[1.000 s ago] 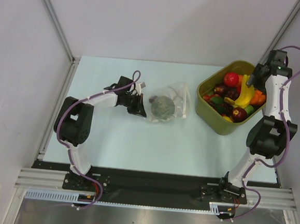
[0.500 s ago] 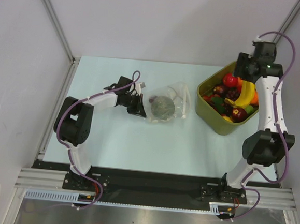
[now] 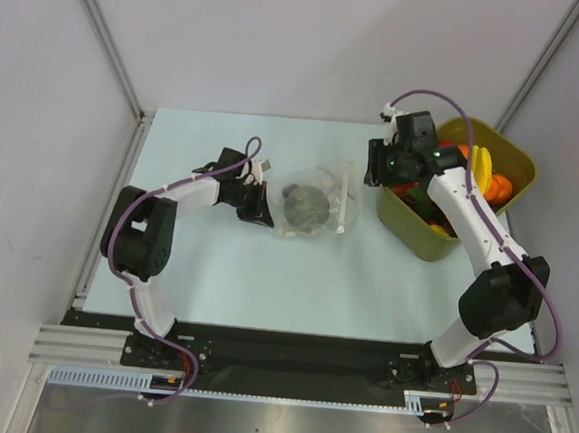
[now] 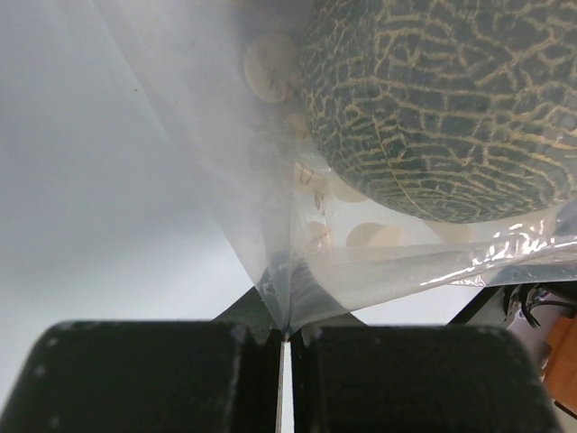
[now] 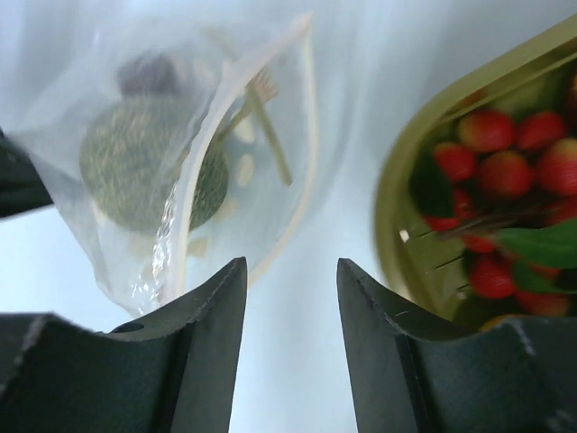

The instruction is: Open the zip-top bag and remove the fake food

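One corner of zip-top bag [image 4: 236, 171] between left jaws

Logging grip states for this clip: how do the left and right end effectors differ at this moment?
The left end effector is shut, pinching a fold of the zip-top bag. The right end effector is open and holds nothing. The left sits at the bag's left side, close to the melon. The right hangs above the gap between the bag and the olive tub. Both are black and two-fingered.
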`<move>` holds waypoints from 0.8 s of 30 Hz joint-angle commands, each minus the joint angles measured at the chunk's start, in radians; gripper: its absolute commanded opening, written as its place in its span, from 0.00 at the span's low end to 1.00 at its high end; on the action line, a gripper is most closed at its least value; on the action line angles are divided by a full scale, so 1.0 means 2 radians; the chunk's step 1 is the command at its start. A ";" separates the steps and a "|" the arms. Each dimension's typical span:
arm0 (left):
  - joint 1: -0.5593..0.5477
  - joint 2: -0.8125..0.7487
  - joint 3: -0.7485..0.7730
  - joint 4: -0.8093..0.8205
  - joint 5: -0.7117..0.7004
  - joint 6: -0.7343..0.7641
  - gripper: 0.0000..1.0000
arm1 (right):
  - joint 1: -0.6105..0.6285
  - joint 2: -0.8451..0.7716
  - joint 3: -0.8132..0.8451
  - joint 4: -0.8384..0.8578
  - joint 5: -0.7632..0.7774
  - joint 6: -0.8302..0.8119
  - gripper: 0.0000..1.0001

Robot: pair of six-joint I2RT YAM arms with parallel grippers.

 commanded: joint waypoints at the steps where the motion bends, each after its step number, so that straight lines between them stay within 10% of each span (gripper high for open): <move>1: 0.007 -0.014 -0.004 -0.007 0.004 0.020 0.00 | 0.026 -0.019 -0.030 0.021 -0.001 0.014 0.49; 24: 0.010 -0.010 0.003 -0.020 0.008 0.029 0.00 | 0.053 0.021 -0.128 0.180 -0.042 -0.006 0.51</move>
